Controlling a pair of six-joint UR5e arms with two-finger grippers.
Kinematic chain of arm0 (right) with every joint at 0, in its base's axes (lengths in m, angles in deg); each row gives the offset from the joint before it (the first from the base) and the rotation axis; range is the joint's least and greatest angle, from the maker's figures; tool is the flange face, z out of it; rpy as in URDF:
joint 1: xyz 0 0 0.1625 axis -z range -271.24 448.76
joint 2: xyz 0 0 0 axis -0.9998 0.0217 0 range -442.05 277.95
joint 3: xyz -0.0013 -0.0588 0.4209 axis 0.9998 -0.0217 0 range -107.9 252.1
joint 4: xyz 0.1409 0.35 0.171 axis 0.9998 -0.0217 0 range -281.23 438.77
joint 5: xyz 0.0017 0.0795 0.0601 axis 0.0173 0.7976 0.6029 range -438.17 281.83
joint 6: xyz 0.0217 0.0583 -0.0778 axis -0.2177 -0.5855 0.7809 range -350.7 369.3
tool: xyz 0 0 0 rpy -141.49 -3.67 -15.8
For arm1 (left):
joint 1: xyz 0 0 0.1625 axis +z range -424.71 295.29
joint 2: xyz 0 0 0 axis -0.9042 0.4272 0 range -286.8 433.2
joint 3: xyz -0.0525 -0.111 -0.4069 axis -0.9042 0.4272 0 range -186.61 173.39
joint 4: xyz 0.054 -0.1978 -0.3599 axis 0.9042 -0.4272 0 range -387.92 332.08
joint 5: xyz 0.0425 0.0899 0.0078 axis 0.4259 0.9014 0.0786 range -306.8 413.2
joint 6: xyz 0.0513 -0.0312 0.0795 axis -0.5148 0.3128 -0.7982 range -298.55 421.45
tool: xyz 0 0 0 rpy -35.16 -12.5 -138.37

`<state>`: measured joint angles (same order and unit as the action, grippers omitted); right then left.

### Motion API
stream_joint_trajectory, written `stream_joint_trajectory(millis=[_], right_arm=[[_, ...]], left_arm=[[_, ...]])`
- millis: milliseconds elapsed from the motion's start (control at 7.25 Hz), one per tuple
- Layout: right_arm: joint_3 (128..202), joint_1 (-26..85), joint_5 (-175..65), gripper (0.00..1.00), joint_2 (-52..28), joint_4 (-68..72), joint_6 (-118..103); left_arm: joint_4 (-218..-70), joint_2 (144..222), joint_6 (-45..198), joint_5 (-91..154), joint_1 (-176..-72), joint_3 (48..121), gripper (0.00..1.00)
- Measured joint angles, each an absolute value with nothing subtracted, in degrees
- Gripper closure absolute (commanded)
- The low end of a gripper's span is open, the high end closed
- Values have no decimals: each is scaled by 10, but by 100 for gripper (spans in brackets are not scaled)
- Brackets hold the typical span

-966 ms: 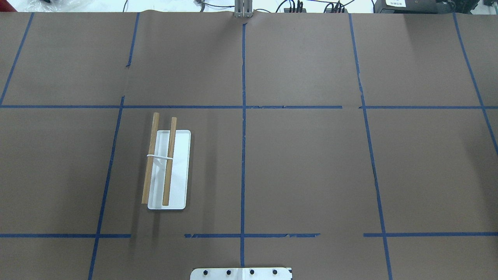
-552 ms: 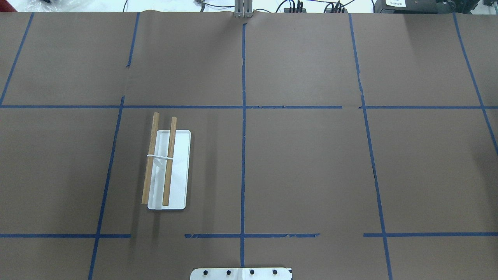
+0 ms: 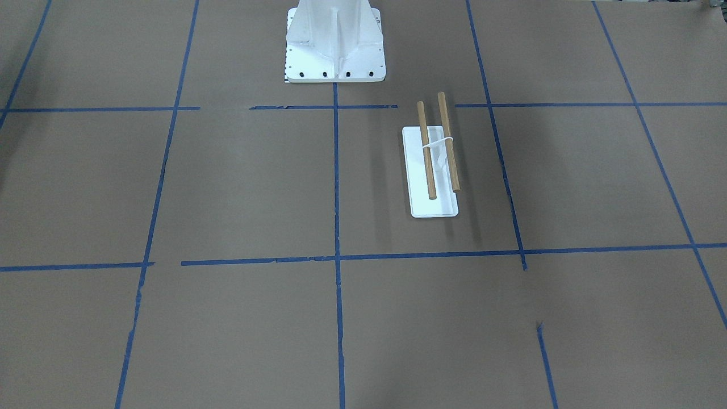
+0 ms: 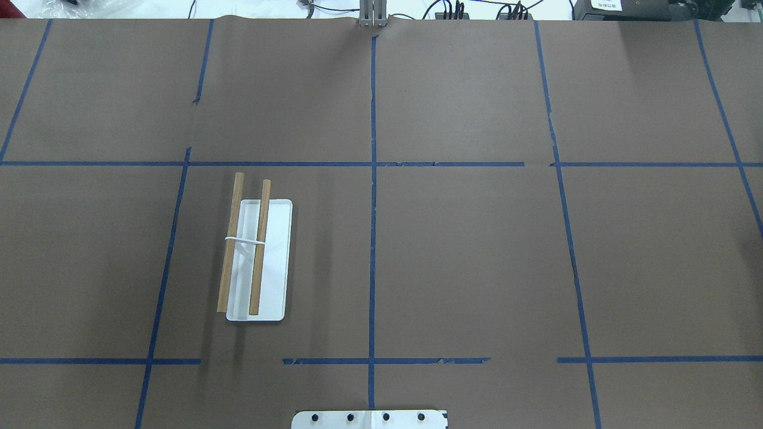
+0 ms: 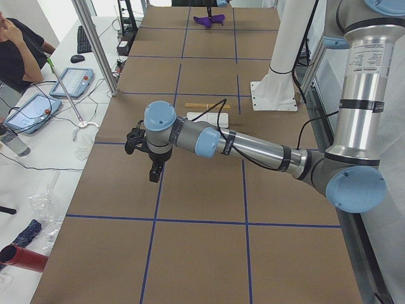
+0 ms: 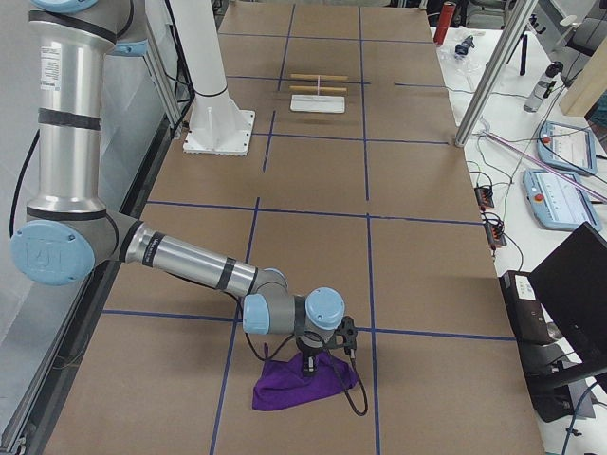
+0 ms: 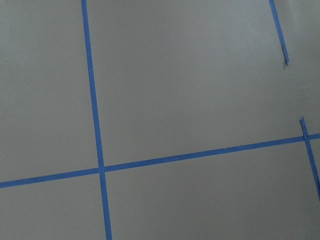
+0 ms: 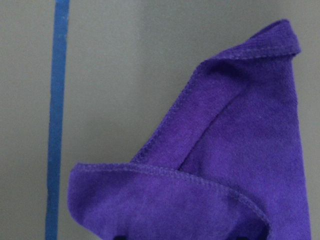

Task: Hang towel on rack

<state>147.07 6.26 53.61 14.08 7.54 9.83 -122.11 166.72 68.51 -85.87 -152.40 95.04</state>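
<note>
The rack (image 4: 256, 256) has two brown dowels on a white support and a flat white base; it also shows in the front view (image 3: 434, 162), the left view (image 5: 209, 111) and the right view (image 6: 318, 90). The purple towel (image 6: 303, 384) lies crumpled on the table far from the rack, and fills part of the right wrist view (image 8: 240, 150). My right gripper (image 6: 309, 365) is down on the towel's top; it is open. My left gripper (image 5: 154, 172) hangs over bare table, short of the rack; its state cannot be told.
The white robot pedestal (image 3: 335, 45) is bolted at the table's near edge. Brown paper with blue tape lines (image 7: 95, 125) covers the table. An operator (image 5: 16, 44), tablets and metal posts (image 6: 488, 81) stand beyond the table's far edge.
</note>
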Motion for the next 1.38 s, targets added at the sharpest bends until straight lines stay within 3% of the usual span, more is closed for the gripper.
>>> stream_joint_trajectory(millis=[966,1241,1379], right_arm=[[1402,24,507,24,120,75,114],[1389,25,508,63,110,75,113],[1386,25,510,63,108,75,113]], left_arm=[[-1236,1667,687,-859,-1522,959,0],[-1237,1667,687,-859,-1522,960,0],[-1237,1667,687,-859,-1522,960,0]])
